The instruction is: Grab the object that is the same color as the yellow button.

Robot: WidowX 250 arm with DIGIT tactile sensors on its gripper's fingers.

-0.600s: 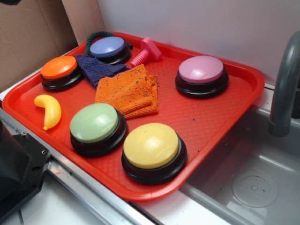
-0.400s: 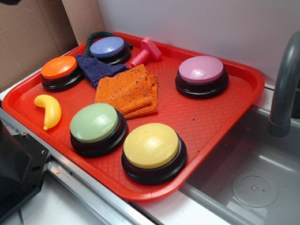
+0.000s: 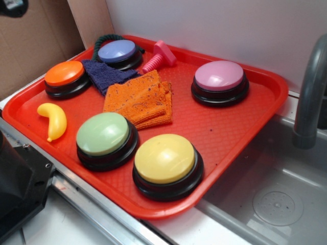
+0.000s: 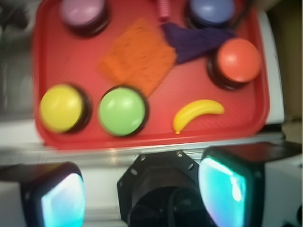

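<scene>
The object, a small glossy yellow toy banana (image 3: pixel 52 120) (image 4: pixel 196 113), lies on the left side of the red tray (image 3: pixel 225 132) (image 4: pixel 66 61), between the orange and green buttons. The yellow button (image 3: pixel 164 159) (image 4: pixel 60 108), a pale-yellow dome on a black base, stands at the tray's front edge. In the blurred wrist view my gripper (image 4: pixel 142 189) is high above, on the near side of the tray and well away from the banana. Its teal-padded fingers (image 4: pixel 222 189) are wide apart and hold nothing. In the exterior view a dark bit of the arm (image 3: pixel 13 6) shows at the top left corner.
The tray also carries a green button (image 3: pixel 103 134), an orange button (image 3: pixel 64 74), a blue button (image 3: pixel 117 51), a pink button (image 3: pixel 219 76), a folded orange cloth (image 3: pixel 140 97), a purple cloth (image 3: pixel 104 74) and a pink toy screw (image 3: pixel 159 55). A sink (image 3: pixel 276 194) and a grey faucet (image 3: pixel 309 97) are on the right. The black robot base (image 3: pixel 15 189) is at the front left.
A dark part of the arm has come further into the exterior view's top left corner. Nothing on the tray has moved.
</scene>
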